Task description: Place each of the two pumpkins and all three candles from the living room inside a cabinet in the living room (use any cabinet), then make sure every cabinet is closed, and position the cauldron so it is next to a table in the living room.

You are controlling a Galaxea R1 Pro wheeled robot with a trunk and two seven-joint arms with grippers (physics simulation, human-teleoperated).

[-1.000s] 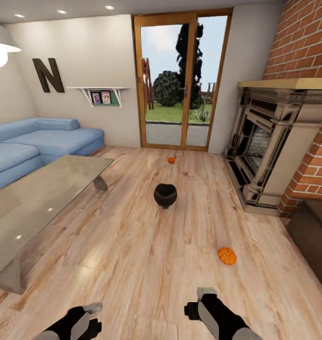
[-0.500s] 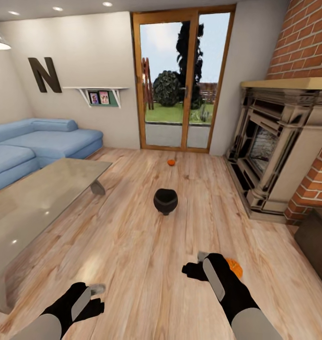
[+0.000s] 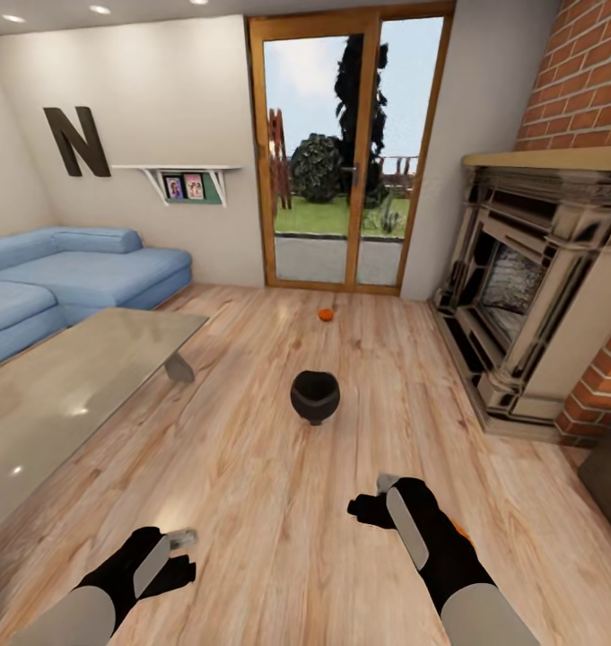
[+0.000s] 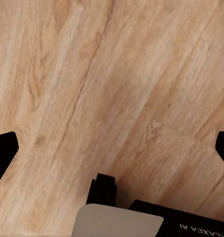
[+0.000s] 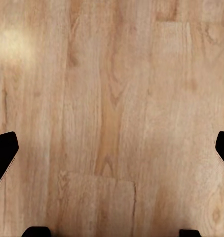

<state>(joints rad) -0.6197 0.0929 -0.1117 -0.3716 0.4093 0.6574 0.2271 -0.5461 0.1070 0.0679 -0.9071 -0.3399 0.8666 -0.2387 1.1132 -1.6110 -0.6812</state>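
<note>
In the head view, the robot is facing down the living room toward the glass patio door (image 3: 345, 161). The black cauldron (image 3: 315, 396) is sitting on the wooden floor (image 3: 251, 467) near the middle of the room, well apart from the glass worktop (image 3: 63, 395) at the left. One pumpkin (image 3: 326, 315) is lying farther off, between the cauldron and the door. A sliver of orange, judged to be the second pumpkin (image 3: 464, 533), is peeking out beside the right forearm, mostly hidden by it. A dark corner of the cabinet (image 3: 610, 484) is showing at the right edge, next to the fireplace (image 3: 520, 296). The right tool (image 3: 375, 499) is reaching out low over the floor; the left tool (image 3: 181, 552) is hanging lower and nearer the body.

In the left wrist view, the left tool (image 4: 112, 153) is looking at bare planks, its dark fingertips (image 4: 3, 153) sitting wide at both edges, so it is released and holding nothing.

In the right wrist view, the right tool (image 5: 112, 153) is likewise spread and empty, with plain floor between the fingertips (image 5: 4, 150).

The step in hand is probably the pickup of the near pumpkin. To do it well, the right tool would need to swing outward until the pumpkin is centred between its fingers, then descend straight and close around the ribbed middle rather than nudging it, since a round thing is likely to roll.
</note>
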